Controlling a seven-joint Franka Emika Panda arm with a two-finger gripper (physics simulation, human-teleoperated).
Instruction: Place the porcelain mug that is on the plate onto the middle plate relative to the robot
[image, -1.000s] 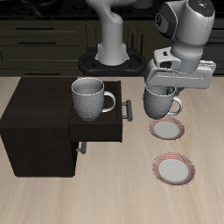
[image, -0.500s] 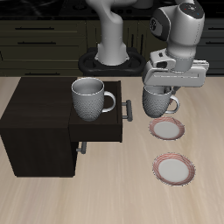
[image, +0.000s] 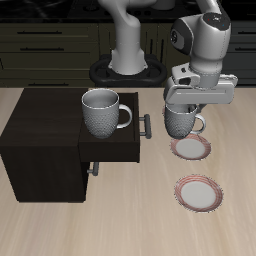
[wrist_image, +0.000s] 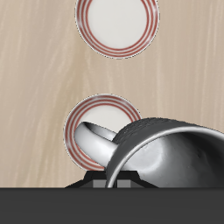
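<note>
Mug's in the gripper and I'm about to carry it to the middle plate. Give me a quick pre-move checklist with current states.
1. Gripper shut on the porcelain mug: ok, the mug hangs under it in the exterior view.
2. Mug off its plate: ok, the mug hangs in front of that plate.
3. Middle plate bare: ok, nothing on it.
4. Mug upright: ok; the wrist view shows its rim and handle close up.
5. Mug centred over the middle plate: not ok, it sits farther back.
6. Front plate and large mug clear of the path: ok.

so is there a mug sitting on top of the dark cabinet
No, the larger grey-white mug stands upright in the dark cabinet's open drawer in the exterior view.
</note>
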